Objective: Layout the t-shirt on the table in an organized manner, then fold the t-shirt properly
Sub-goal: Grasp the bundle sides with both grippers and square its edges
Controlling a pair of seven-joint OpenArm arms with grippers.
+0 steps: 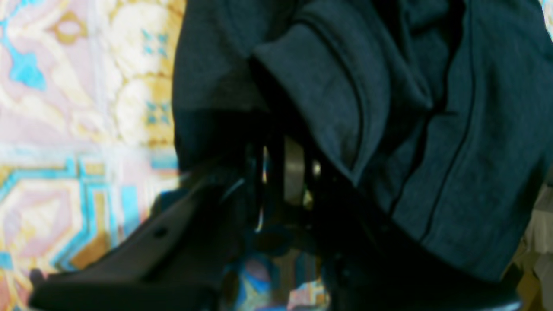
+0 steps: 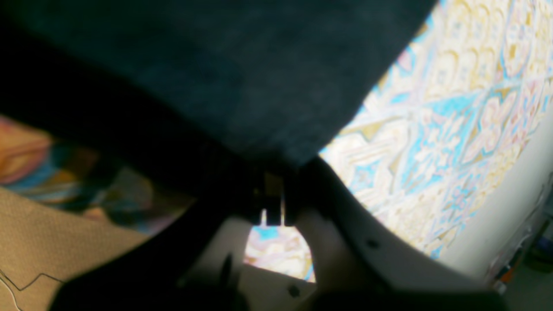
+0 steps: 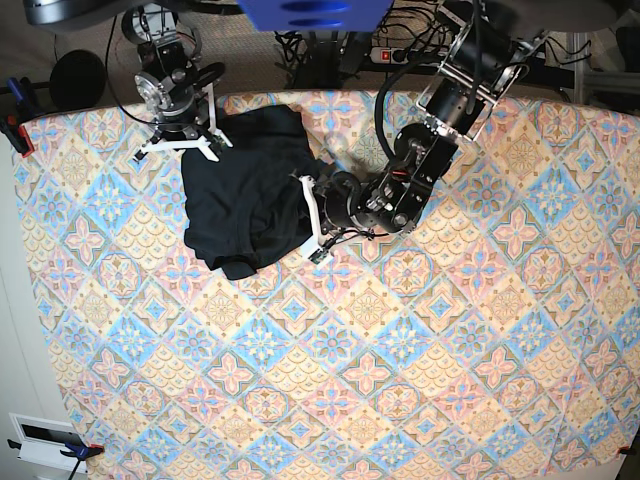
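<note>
Base view, left to right: my right gripper [image 3: 184, 140], clenched on the t-shirt [image 3: 245, 190] at its far-left edge; the shirt bunched on the table [image 3: 400, 380]; my left gripper [image 3: 314, 218] grasping its right edge.

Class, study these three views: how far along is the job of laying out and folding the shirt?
Early stage. Nothing looks done: the shirt is a bunched heap on the table. In hand: the left gripper and right gripper each pinch an edge of it. Left: spreading it flat, then every fold.
</note>
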